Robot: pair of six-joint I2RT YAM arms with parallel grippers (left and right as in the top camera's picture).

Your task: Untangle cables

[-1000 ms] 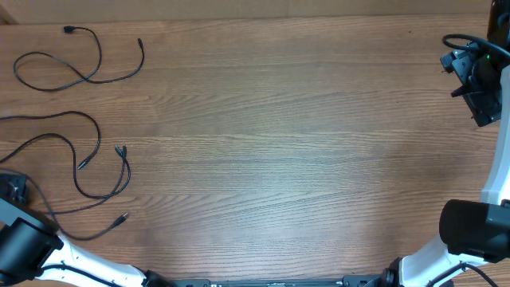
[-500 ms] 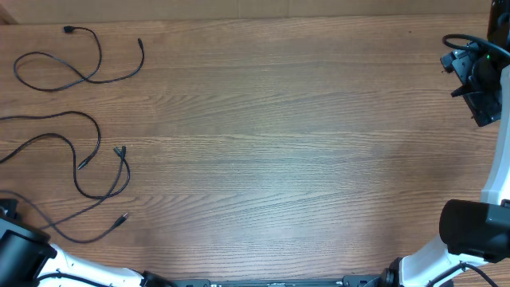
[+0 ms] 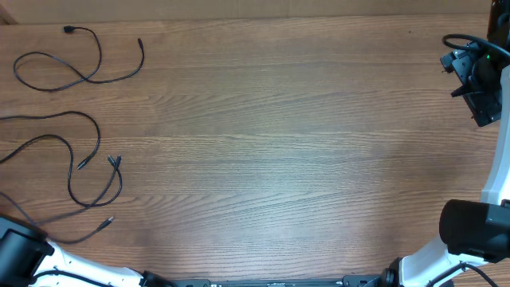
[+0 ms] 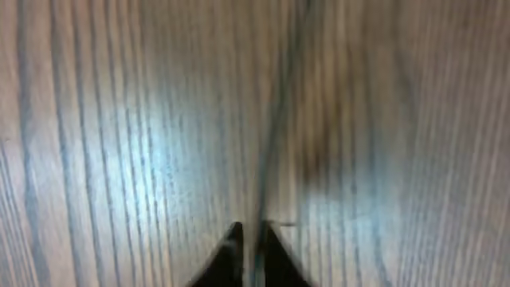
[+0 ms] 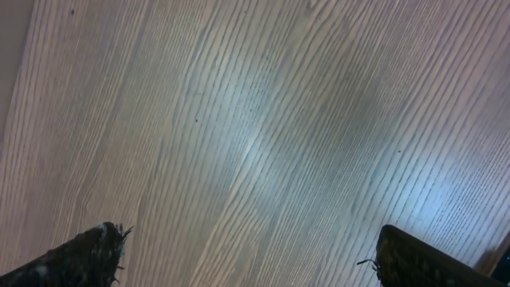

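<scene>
**Item 1. Left arm** point(image 3: 17, 253): white and black, at the near-left corner of the tabletop point(image 3: 279, 143). From overhead I cannot make out its tool.

**Item 2. Left tool** point(image 4: 253, 259): seen in its own wrist view, which is blurred. I see two dark fingertips almost together, pinched on one thin black cable point(image 4: 277, 135). The cable runs out from between them and away across the wood.

**Item 3. Right arm** point(image 3: 474, 227): black and white, at the near-right corner.

**Item 4. Near cables** point(image 3: 97, 135): on the left side of the tabletop, just beyond the left arm. These are thin black cords in loose loops that cross one another, with small plug ends lying free toward the middle of the tabletop. One strand trails back toward the near-left corner beside the arm, and another runs off the left edge. I cannot tell how many separate cords there are.

**Item 5. Far cable** point(image 3: 100, 53): in the far-left corner, well apart from the near cables. It is a single thin black cord in an open loop that crosses itself, with both plug ends resting on the wood.

**Item 6. Right tool** point(image 3: 478, 80): at the far right edge, well apart from every cable. In its wrist view the fingertips point(image 5: 88, 251) stand wide apart, one at each lower corner. I see only bare wood between them, and it grips nothing.
</scene>
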